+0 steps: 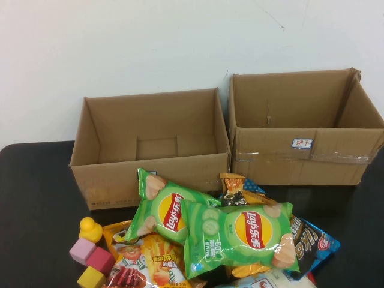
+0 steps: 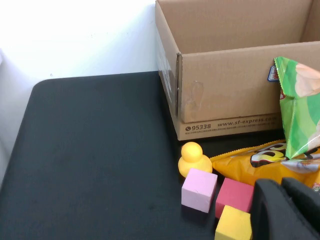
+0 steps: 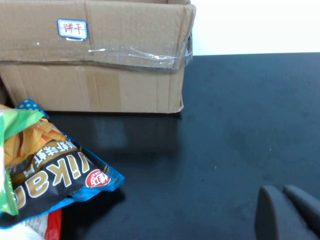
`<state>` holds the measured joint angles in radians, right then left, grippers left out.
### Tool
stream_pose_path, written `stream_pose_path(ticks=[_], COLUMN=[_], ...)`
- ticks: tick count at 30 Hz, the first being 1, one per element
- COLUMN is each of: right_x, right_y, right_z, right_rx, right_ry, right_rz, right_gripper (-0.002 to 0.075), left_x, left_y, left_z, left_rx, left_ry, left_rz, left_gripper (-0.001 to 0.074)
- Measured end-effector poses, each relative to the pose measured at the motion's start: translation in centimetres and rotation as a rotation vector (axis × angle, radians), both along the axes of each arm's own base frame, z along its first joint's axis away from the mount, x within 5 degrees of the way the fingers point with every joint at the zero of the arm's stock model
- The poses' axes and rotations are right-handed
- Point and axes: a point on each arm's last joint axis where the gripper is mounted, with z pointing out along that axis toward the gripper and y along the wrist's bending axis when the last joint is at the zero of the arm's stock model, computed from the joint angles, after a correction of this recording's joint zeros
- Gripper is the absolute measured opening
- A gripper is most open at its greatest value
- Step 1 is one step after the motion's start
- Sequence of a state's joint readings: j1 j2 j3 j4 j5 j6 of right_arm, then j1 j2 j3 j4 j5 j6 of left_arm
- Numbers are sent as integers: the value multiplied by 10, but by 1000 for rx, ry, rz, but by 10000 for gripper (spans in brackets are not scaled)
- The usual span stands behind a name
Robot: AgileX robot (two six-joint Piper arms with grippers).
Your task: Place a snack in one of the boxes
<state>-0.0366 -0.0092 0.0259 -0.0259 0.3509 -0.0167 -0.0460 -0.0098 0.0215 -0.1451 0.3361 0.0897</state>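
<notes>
I find two open cardboard boxes at the far side of the black table: the left box at about 11 o'clock from table centre, the right box at about 1 o'clock, both empty as far as I can see. The snack pile lies at 6 o'clock, just in front of the boxes. On top is a green Lay's cucumber chip bag, its long axis running roughly 9 to 3 o'clock; a second green Lay's bag leans behind it toward 10 o'clock, touching the left box's front wall. A yellow fries bag, a blue-edged dark bag, a toy duck and three foam cubes lie around them. Neither arm shows in the high view. The left gripper sits at the near left, beside the cubes, with the pile off toward 3 o'clock of it; the right gripper sits at the near right over bare table, with the blue-edged bag toward 9 o'clock. Both grippers are shut, and neither holds a snack. In my judgement the task is not yet begun, and the left arm appears slightly nearer the pile.
</notes>
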Motion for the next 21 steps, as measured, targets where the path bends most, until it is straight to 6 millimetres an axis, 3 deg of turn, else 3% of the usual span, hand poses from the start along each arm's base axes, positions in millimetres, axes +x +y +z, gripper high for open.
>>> stream_pose_path(ticks=[21], right_x=[0], right_y=[0], right_z=[0], right_rx=[0], right_ry=[0], right_rz=[0], right_gripper=[-1], left_x=[0], left_y=[0], left_z=[0], left_rx=[23], left_ry=[-2], left_rz=[-6], left_gripper=[-1])
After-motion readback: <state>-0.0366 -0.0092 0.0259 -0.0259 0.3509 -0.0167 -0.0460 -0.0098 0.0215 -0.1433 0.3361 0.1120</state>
